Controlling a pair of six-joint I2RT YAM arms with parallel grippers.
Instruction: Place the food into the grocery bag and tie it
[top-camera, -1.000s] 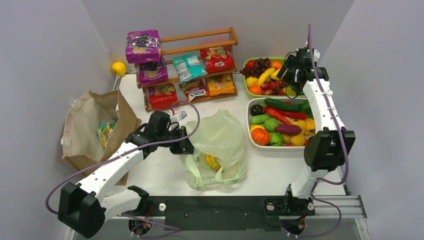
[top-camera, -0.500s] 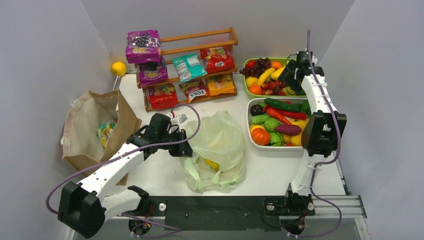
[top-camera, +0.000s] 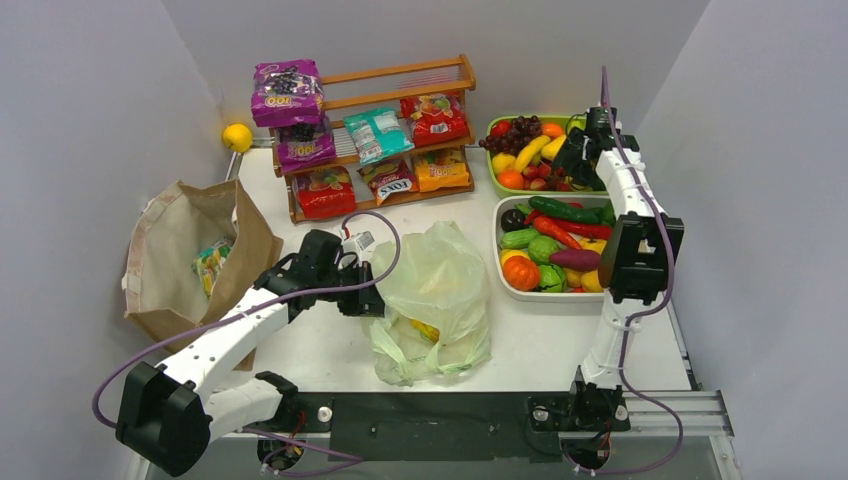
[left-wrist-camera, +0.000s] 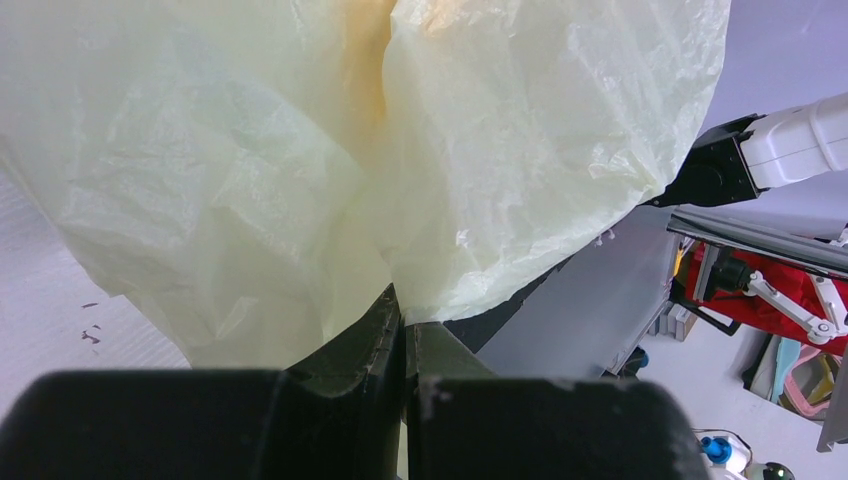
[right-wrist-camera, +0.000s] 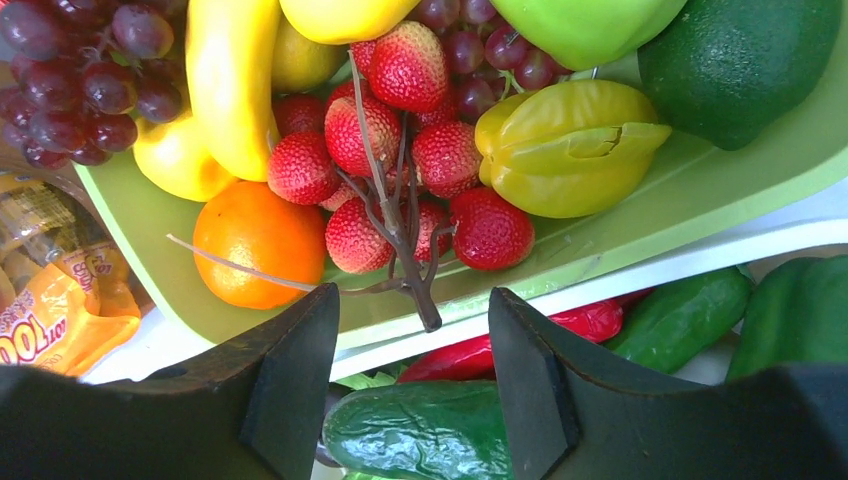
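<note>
The pale green grocery bag (top-camera: 440, 275) lies crumpled at mid-table with a yellow banana (top-camera: 425, 328) showing through its side. My left gripper (top-camera: 366, 297) is shut on the bag's left edge. In the left wrist view the plastic (left-wrist-camera: 300, 150) bunches right at the closed fingertips (left-wrist-camera: 405, 312). My right gripper (top-camera: 577, 160) hangs open over the green fruit tray (right-wrist-camera: 700, 190). Its jaws stand on either side of the brown stem of a red berry bunch (right-wrist-camera: 400, 160), with nothing held. An orange (right-wrist-camera: 258, 240), a star fruit (right-wrist-camera: 570, 145) and a banana (right-wrist-camera: 232, 80) lie around the bunch.
A wooden rack (top-camera: 400, 75) of snack packets (top-camera: 388, 180) stands at the back. A white tray (top-camera: 545, 296) of vegetables sits right of the bag. A brown paper bag (top-camera: 190, 260) is at the left, a yellow ball (top-camera: 237, 136) behind it.
My right arm has straightened and brought its gripper closer over the fruit tray, its jaws narrowing. The left gripper has kept its hold on the bag's edge.
</note>
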